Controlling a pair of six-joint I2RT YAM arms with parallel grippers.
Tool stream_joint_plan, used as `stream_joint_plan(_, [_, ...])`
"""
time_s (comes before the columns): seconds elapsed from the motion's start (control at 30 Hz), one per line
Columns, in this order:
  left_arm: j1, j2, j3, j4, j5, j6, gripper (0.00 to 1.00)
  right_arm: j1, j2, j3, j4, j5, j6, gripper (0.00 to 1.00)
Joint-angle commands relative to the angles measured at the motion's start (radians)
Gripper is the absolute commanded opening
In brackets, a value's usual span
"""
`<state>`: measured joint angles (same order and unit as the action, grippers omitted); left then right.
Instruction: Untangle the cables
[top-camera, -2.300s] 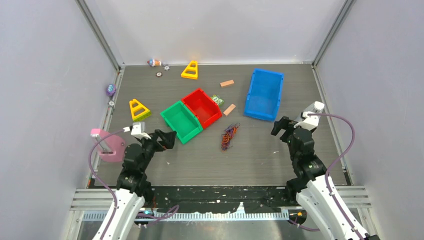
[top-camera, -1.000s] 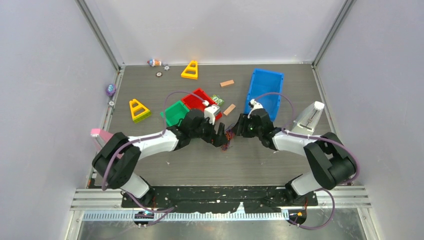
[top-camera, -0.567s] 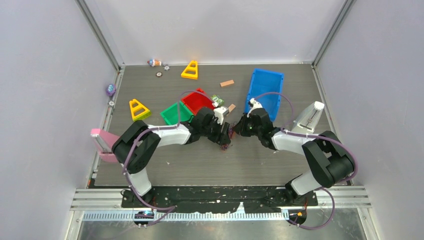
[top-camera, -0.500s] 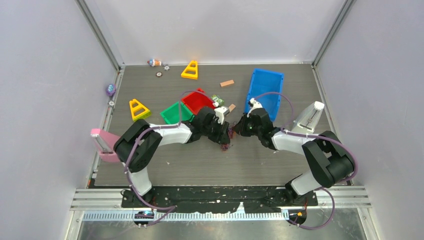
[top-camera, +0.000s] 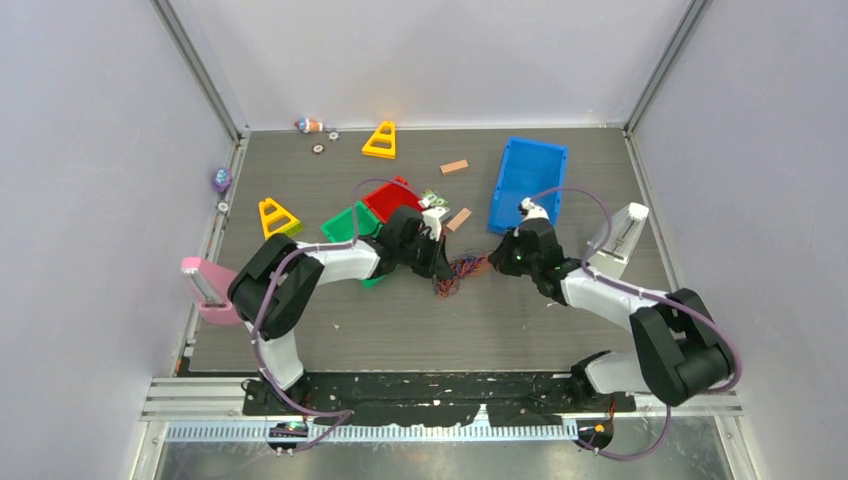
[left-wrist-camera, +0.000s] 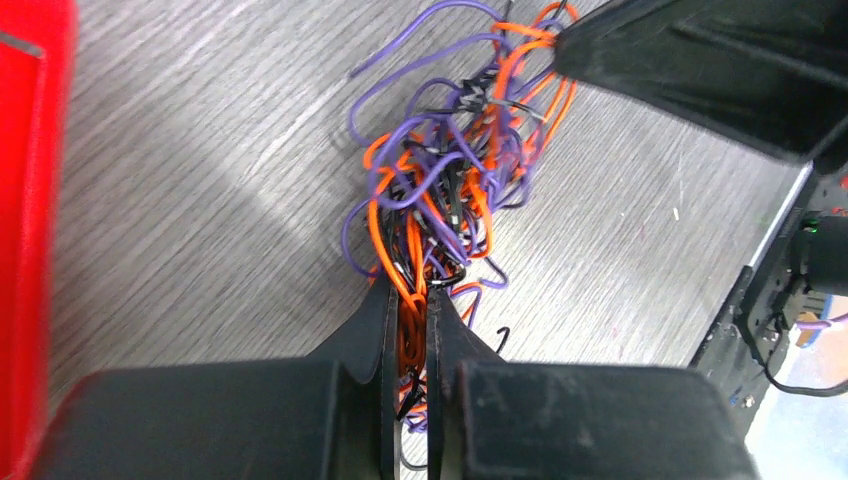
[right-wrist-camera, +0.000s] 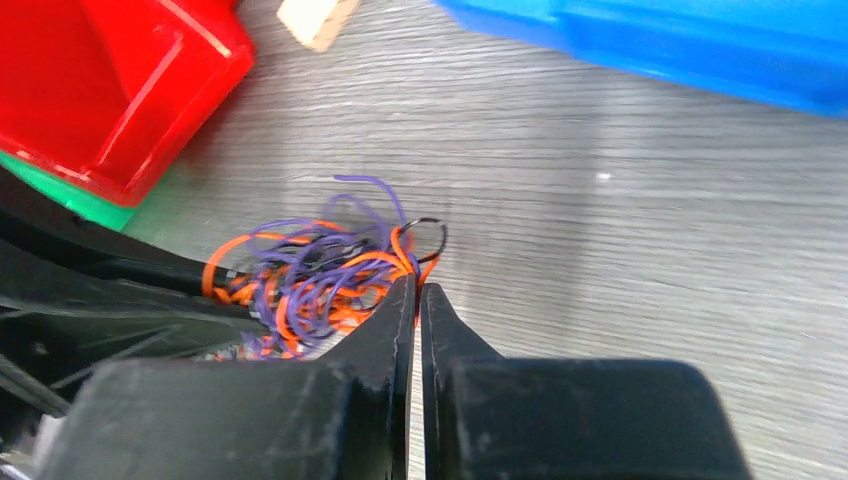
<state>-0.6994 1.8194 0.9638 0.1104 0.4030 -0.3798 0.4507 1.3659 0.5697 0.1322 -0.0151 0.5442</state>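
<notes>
The cables (top-camera: 462, 270) are one tangle of thin orange, purple and black wires lying on the grey table between the two arms. My left gripper (top-camera: 440, 262) holds the tangle's left end. In the left wrist view the left gripper (left-wrist-camera: 405, 290) is shut, with orange strands of the cables (left-wrist-camera: 450, 190) pinched between its fingers. My right gripper (top-camera: 492, 262) holds the right end. In the right wrist view the right gripper (right-wrist-camera: 416, 285) is shut, with an orange loop of the cables (right-wrist-camera: 310, 275) caught at its tips. The bundle stretches between both grippers.
A red bin (top-camera: 400, 200) and a green bin (top-camera: 345, 225) sit just behind the left gripper. A blue bin (top-camera: 528, 180) stands behind the right arm. Two yellow triangles (top-camera: 380, 140) (top-camera: 277, 217), two wooden blocks (top-camera: 454, 167) (top-camera: 459, 219) and a pink piece (top-camera: 205, 285) lie around.
Both grippers have shut on the tangle. The right gripper has drawn back to the right and the left slightly to the left, so the bundle is spread sideways.
</notes>
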Motion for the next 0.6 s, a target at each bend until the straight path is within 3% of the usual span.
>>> stream_joint_plan(0.0, [0.054,-0.079,-0.063,0.047,0.062,-0.019,0.00,-0.126,-0.119,-0.073,-0.047,0.069,-0.018,0.06])
stream_joint_plan(0.13, [0.065,-0.135,-0.108,0.094,0.069,-0.009,0.00,-0.255,-0.209,-0.130,-0.047,0.031,-0.035,0.05])
stream_joint_plan(0.3, [0.065,-0.143,-0.113,0.125,0.115,-0.005,0.00,-0.263,-0.274,-0.147,-0.049,-0.036,-0.085,0.08])
stream_joint_plan(0.33, [0.066,-0.144,-0.115,0.136,0.128,-0.006,0.00,-0.263,-0.279,-0.150,-0.040,-0.065,-0.100,0.13])
stream_joint_plan(0.4, [0.066,-0.144,-0.116,0.157,0.153,-0.006,0.00,-0.264,-0.287,-0.159,0.007,-0.142,-0.108,0.63])
stream_joint_plan(0.47, [0.063,-0.144,-0.113,0.161,0.166,-0.006,0.00,-0.264,-0.304,-0.181,0.070,-0.234,-0.110,0.79])
stream_joint_plan(0.57, [0.059,-0.138,-0.110,0.160,0.171,-0.005,0.00,-0.261,-0.326,-0.203,0.137,-0.361,-0.099,0.84])
